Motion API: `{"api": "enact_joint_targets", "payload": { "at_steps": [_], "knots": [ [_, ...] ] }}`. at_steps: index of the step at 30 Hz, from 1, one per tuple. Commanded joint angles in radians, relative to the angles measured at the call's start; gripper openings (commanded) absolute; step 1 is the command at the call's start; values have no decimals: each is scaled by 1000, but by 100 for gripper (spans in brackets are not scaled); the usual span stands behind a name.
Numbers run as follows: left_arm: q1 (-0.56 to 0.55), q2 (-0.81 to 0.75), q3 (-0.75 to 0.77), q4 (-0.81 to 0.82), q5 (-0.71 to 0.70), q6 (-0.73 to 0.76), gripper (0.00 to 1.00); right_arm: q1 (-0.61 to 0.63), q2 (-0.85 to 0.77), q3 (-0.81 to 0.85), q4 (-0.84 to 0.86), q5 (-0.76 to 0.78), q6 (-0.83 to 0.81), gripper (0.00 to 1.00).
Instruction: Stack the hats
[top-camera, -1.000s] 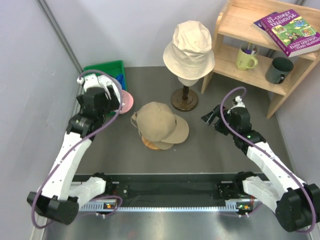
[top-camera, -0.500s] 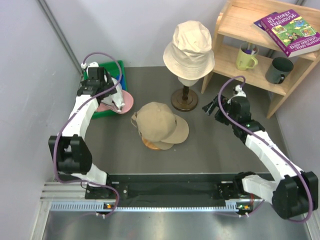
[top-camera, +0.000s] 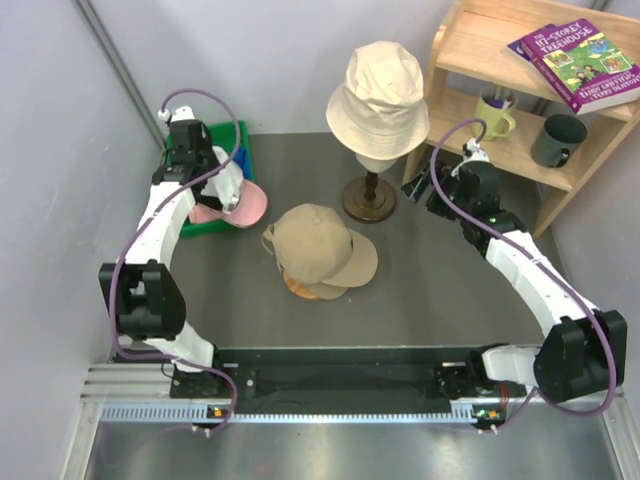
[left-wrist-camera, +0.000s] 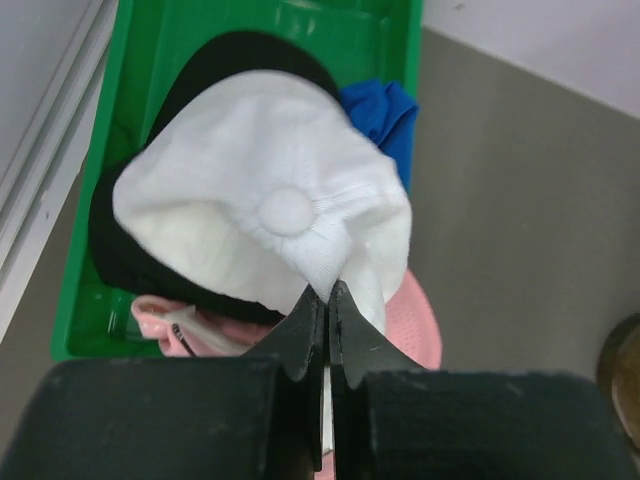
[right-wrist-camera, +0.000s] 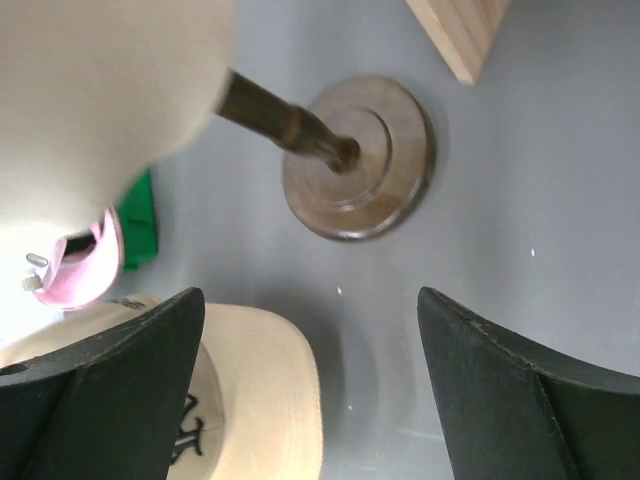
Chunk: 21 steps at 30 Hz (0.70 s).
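Note:
In the left wrist view a white cap (left-wrist-camera: 265, 205) lies crown-up in the green tray (left-wrist-camera: 150, 60), over dark fabric, with a blue cap (left-wrist-camera: 385, 115) behind it and a pink cap (left-wrist-camera: 415, 320) at the tray's edge. My left gripper (left-wrist-camera: 327, 290) is shut, pinching white cap fabric between its tips. A tan cap (top-camera: 318, 243) sits mid-table on a wooden stand (top-camera: 298, 288). The cream bucket hat (top-camera: 378, 95) rests on a head form. My right gripper (top-camera: 420, 190) stands open beside that form's pole, holding nothing, with the tan cap's brim (right-wrist-camera: 270, 390) below it.
The head form's round wooden base (right-wrist-camera: 360, 160) stands just ahead of the right gripper. A wooden shelf (top-camera: 470, 75) at the back right carries a book (top-camera: 580, 62) and two mugs. Grey walls close in on the left and behind.
The left arm stretched out over the green tray and its gripper closed on the white cap. The right gripper moved farther back, toward the bucket hat's stand, still open.

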Motion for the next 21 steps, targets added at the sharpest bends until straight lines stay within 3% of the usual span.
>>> {"api": "enact_joint_targets", "payload": {
  "at_steps": [1,6,11,16,21],
  "knots": [
    [5,-109,77,114,84,35,0,-9,-60,92,13,21,-32,87],
    [5,-233,102,160,209,43,0,-10,-132,132,21,9,-12,86],
    [4,-315,164,203,547,25,0,-1,-164,140,62,-97,75,86],
    [4,-333,240,217,798,-106,0,31,-210,102,139,-213,222,85],
    [-9,-358,220,343,991,-268,0,62,-255,42,262,-283,401,85]
  ]
}}
